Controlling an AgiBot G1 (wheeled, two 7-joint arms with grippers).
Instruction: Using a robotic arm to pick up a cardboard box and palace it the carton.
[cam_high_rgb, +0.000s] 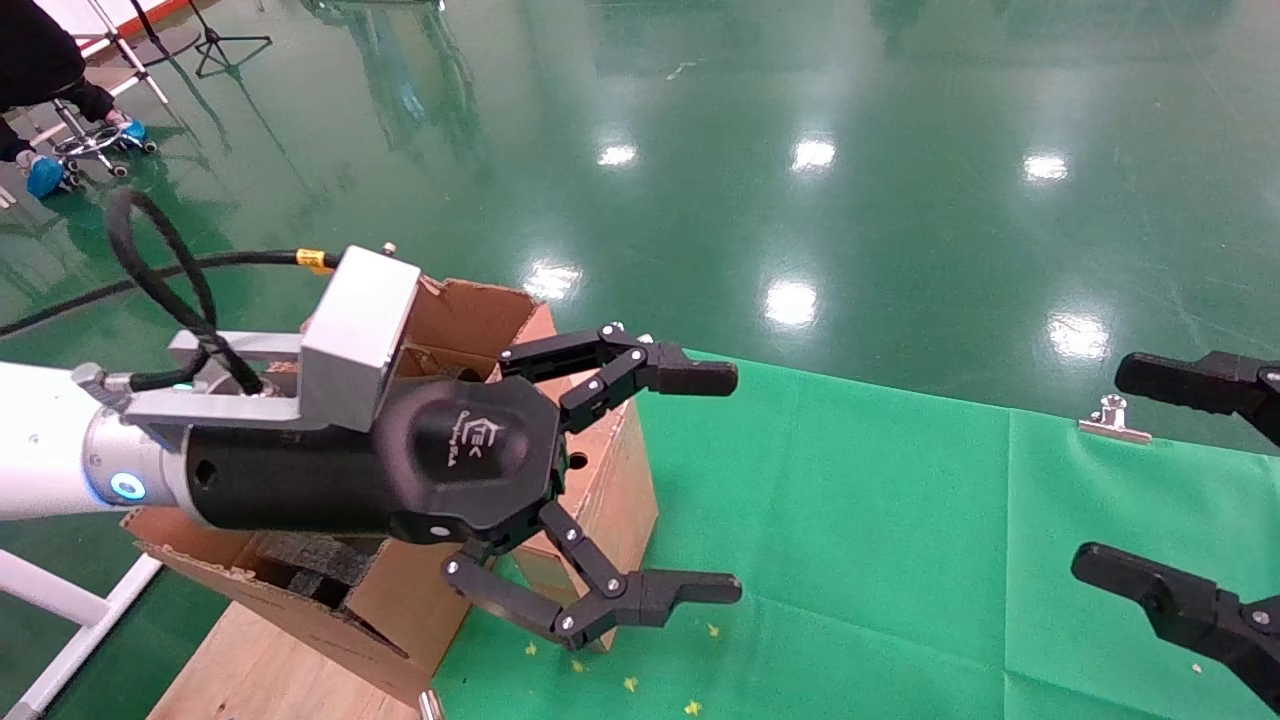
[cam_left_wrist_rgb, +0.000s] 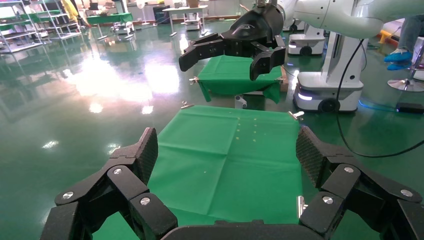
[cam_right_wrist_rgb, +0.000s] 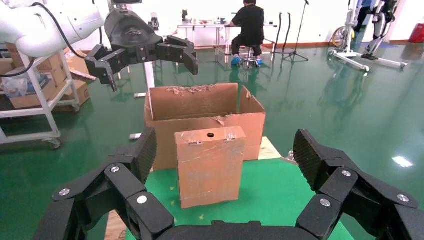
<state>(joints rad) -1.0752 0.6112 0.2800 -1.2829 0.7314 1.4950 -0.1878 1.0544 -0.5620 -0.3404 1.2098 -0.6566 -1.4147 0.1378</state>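
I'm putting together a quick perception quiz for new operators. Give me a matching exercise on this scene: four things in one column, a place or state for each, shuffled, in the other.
Things
1. left gripper
2. right gripper
3. cardboard box
4. carton

Place or state
A. stands upright on the green cloth
B. flaps up, just beyond the cloth's edge
C. open, empty, above the cloth beside the carton
D. open, empty, at the cloth's opposite side

Pairs: 1-C, 2-D, 3-A, 4-B

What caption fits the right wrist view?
Open right gripper faces the upright cardboard box before the carton; open left gripper hovers above.
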